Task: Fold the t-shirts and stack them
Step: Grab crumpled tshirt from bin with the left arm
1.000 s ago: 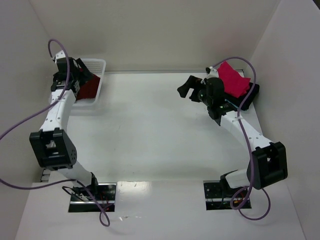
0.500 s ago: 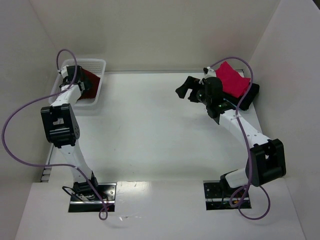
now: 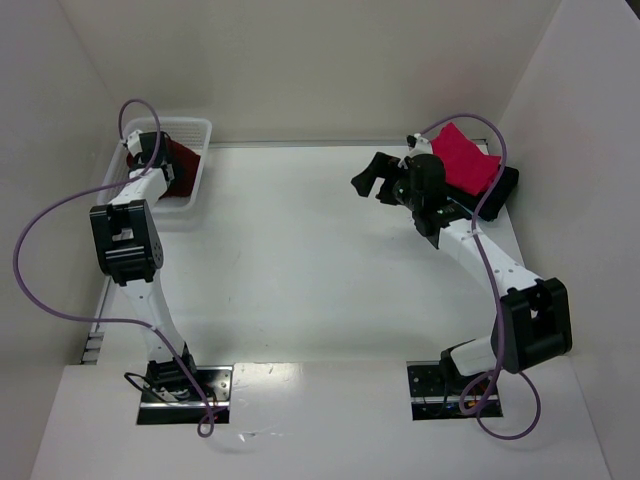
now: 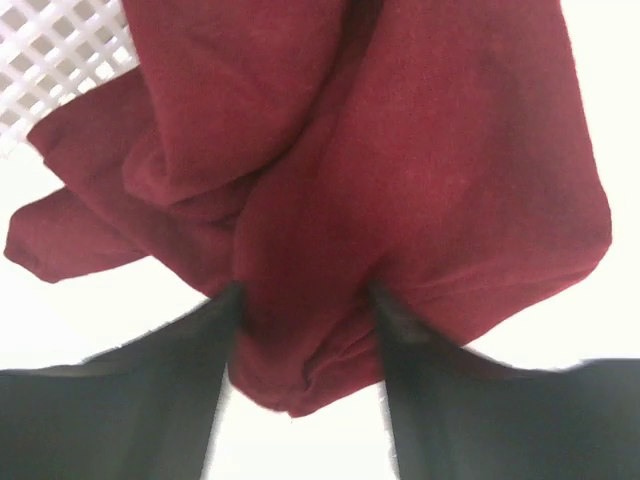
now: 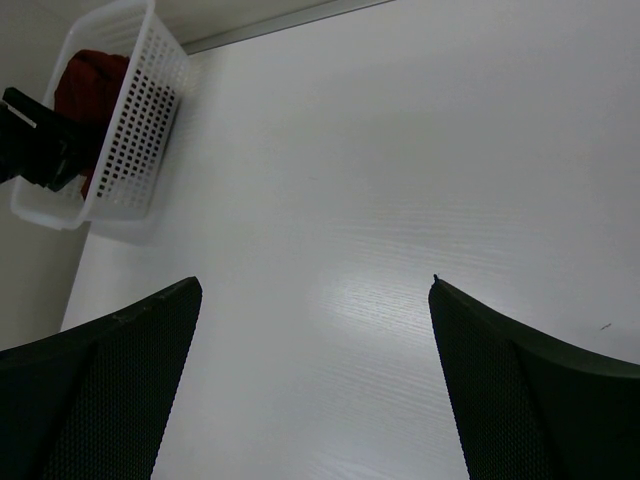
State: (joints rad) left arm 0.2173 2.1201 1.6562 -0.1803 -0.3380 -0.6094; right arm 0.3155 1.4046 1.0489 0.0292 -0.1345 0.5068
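One maroon t-shirt [image 4: 400, 180] lies crumpled in the white lattice basket [image 3: 187, 122] at 10 o'clock, with the left end effector closing around a fold of it. The right end effector [image 3: 375, 178] hangs spread wide over the counter [image 3: 300, 260], beside a folded pink-red t-shirt [image 3: 462, 160] at 2 o'clock. The maroon t-shirt likely remains to be folded and stacked.

A white table [image 3: 300, 260] with a smooth, faintly grained top fills the middle of the overhead view, boxed in by plain pale walls: a back wall [image 3: 300, 60] at 12 o'clock, a left wall [image 3: 35, 130] at 9 o'clock and a right wall [image 3: 590, 150] at 3 o'clock. The light is soft and even, throwing only weak shadows, with a dull sheen [image 3: 300, 372] on the tabletop towards 6 o'clock and a brighter patch of glare [image 5: 365, 300] in the right wrist view
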